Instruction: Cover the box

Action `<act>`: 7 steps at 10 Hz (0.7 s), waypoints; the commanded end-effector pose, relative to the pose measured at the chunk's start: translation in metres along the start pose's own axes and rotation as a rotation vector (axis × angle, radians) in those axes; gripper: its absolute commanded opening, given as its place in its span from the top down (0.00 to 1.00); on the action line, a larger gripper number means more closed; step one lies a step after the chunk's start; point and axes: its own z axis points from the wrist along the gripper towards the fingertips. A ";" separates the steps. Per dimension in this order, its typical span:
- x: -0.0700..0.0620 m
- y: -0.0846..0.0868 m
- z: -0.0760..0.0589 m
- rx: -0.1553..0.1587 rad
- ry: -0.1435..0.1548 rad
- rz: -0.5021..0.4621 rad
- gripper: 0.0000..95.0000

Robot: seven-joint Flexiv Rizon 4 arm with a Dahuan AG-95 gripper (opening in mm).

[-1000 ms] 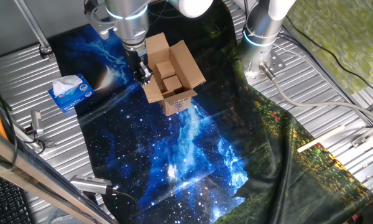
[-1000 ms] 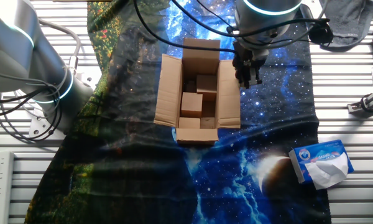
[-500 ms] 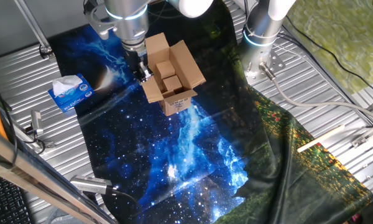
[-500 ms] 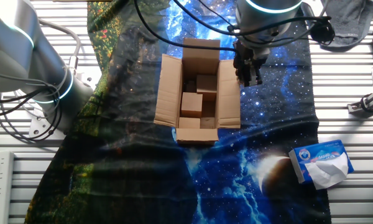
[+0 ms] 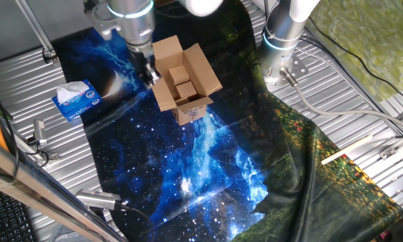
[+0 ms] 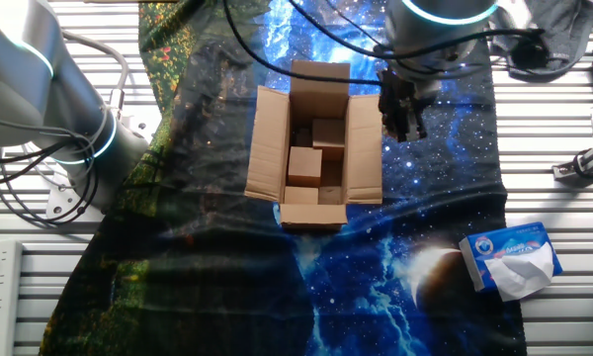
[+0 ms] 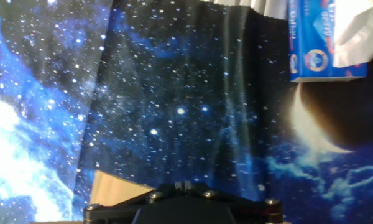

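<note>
Arm vertical, gripper (image 6: pixel 403 117) pointing down beside box (image 6: pixel 316 148) flap – empty, fingers look together

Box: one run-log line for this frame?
stage: pre-close | box: all four flaps open, smaller cartons inside | tool: beside side flap, not touching, holds nothing | tissue box: off to the side

The box (image 6: pixel 316 148) is set mid-cloth (image 6: pixel 376 287) w/ flaps spread and smaller cartons (image 6: pixel 304 165) inside, gripper (image 6: pixel 403 124) positioned just beside one side flap, tissue box (image 6: pixel 511 259) placed well apart nr the cloth edge.
</note>
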 end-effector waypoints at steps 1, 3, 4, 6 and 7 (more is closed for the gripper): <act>-0.001 -0.020 -0.014 -0.017 0.006 -0.007 1.00; 0.005 -0.043 -0.023 -0.022 0.014 -0.015 1.00; 0.011 -0.058 -0.026 -0.032 0.009 -0.021 1.00; 0.019 -0.080 -0.033 -0.059 0.003 -0.032 1.00; 0.023 -0.084 -0.035 -0.064 0.004 -0.032 1.00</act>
